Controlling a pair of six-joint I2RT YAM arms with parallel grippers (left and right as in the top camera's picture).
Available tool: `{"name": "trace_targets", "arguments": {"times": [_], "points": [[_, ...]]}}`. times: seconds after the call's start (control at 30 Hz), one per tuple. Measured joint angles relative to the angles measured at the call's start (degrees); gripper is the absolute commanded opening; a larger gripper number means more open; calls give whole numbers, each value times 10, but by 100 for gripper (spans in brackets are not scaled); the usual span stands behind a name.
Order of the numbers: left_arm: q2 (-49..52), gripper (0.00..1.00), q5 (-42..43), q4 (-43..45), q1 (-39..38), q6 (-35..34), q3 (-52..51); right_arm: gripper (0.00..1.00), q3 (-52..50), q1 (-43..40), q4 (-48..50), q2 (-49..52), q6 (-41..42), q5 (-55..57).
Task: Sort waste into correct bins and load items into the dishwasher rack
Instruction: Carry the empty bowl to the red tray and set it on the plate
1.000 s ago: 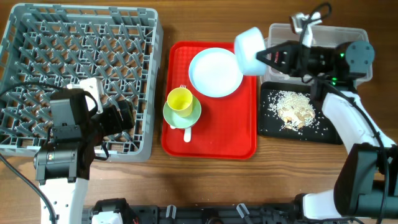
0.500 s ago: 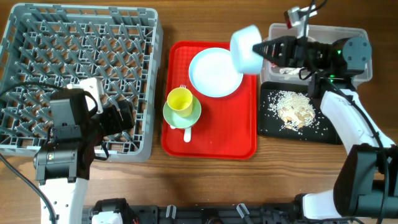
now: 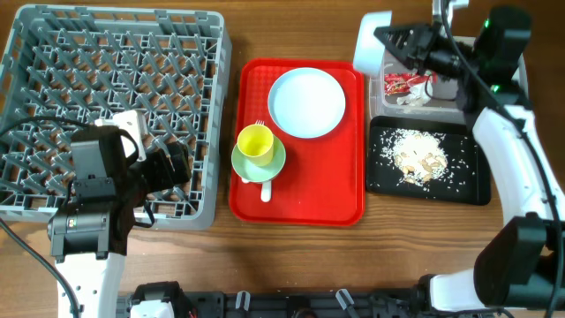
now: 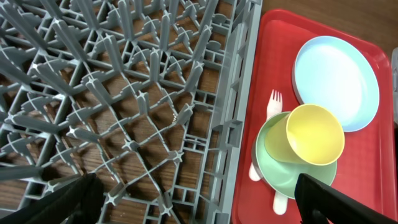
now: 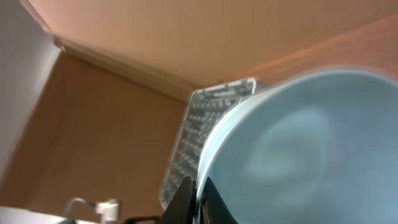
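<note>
Well, just to the left of the red serving tray [image 3: 300, 201] stands the grey dishwasher rack [image 3: 115, 79], with a thin strip of counter [image 3: 291, 256] between them. The left jaws hang over the corner of the rack that is near to the tray's left edge; they are spread wide and only pegs show between them. On the tray itself, the pale blue plate [image 3: 306, 102] lies in the far half. Nearer, the yellow cup [image 3: 255, 143] sits on the green saucer [image 3: 265, 164], and the tines of the white fork [image 4: 275, 103] stick out from under the saucer toward the plate. Just past the tray's far right corner, the right jaws are closed on the rim of the light blue bowl [image 3: 371, 42] and hold it in the air on its side. To the right of the tray, on the far side, the clear tub [image 3: 388, 108] contains the red wrapper [image 3: 406, 84] and the white napkin [image 3: 411, 99]. The black tray [image 3: 470, 190] beside the near half carries the rice scraps [image 3: 417, 157]
</note>
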Motion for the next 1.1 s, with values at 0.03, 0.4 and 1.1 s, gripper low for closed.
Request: {"name": "trace_targets", "arguments": {"times": [0.03, 0.4, 1.1], "points": [[0, 100, 0, 0, 0, 0, 0, 4, 21, 3, -39, 0, -24, 10], [0, 100, 0, 0, 0, 0, 0, 4, 92, 156, -334, 1, -370, 349], [0, 100, 0, 0, 0, 0, 0, 18, 93, 309, -291, 223, -479, 483]]}}
